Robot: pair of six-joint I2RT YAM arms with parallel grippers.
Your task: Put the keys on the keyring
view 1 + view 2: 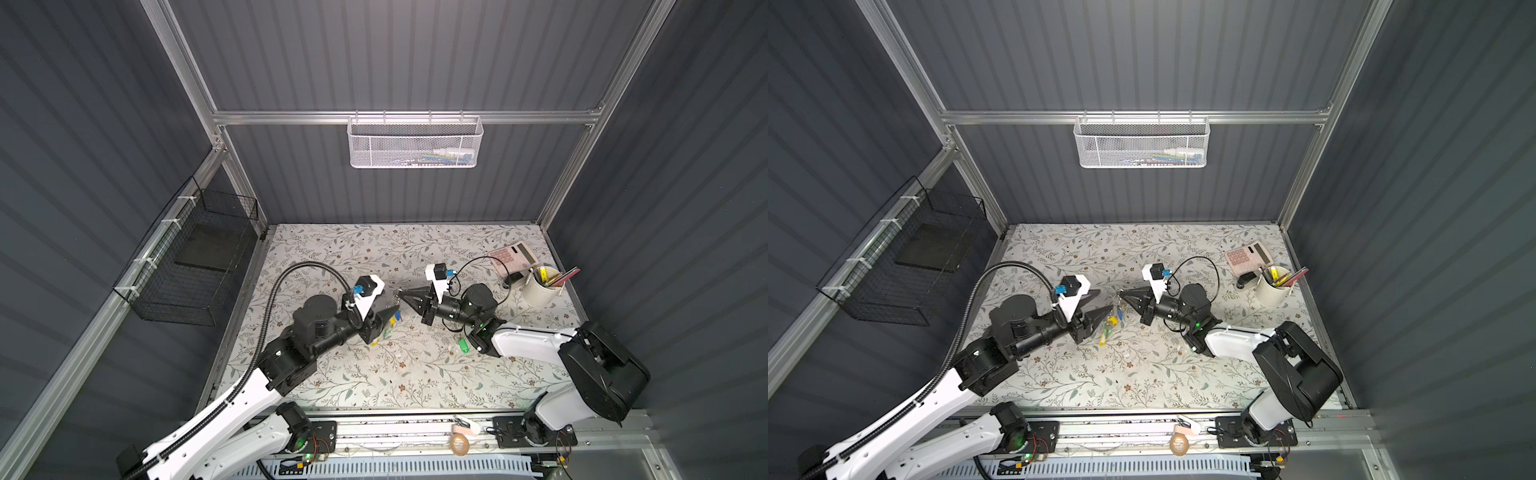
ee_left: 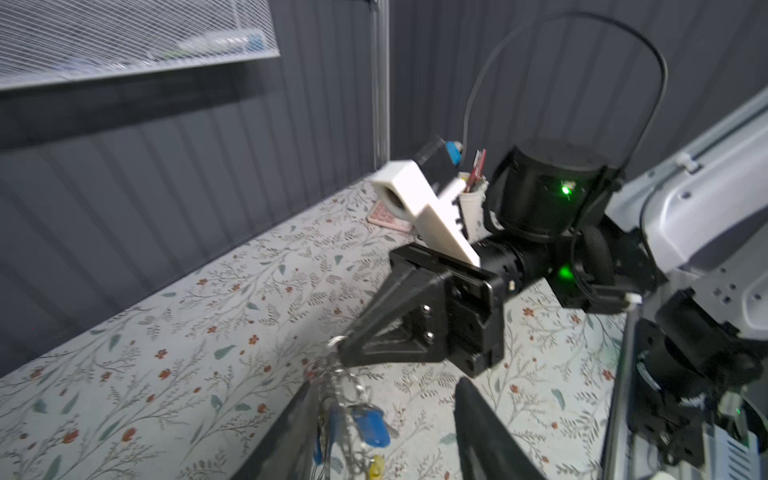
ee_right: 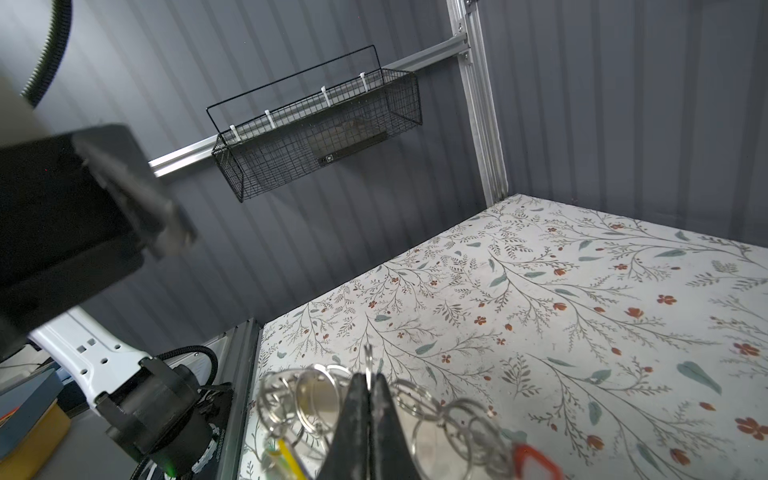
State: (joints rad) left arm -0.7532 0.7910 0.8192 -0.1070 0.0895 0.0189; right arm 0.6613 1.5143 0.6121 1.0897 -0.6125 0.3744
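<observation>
**Keyring point(image 1: 1118, 311) pinched in the right gripper point(image 1: 400, 293), green keys point(image 1: 463, 345) lying on the table point(image 1: 374, 382)**

Your right gripper is clamped shut on the keyring. In the right wrist view the two fingers point(image 3: 353, 415) are pressed together with the grey loop caught between them. Silver rings fan out on both sides, with a red tag point(image 3: 534, 461) on one side and a yellow tag point(image 3: 291, 459) on the other. The whole bunch hangs off the tip, above the flowery tabletop.

Your left gripper point(image 1: 1106, 299) sits at about 8 o'clock from that tip in both top views, jaws roughly half spread and gripping nothing. In the left wrist view the dangling bunch, blue tag point(image 2: 372, 426) included, hangs between its fingers point(image 2: 478, 419), close to one of them. You can't tell whether it touches.

The keys with the green tag aren't on the keyring. In a top view they lie flat on the table at about 4 o'clock from the right gripper's tip, just beside the right arm's wrist and well apart from both grippers.

A pink calculator point(image 1: 513, 255) and a white cup of pens point(image 1: 540, 291) sit at around 2 o'clock on the table.
</observation>
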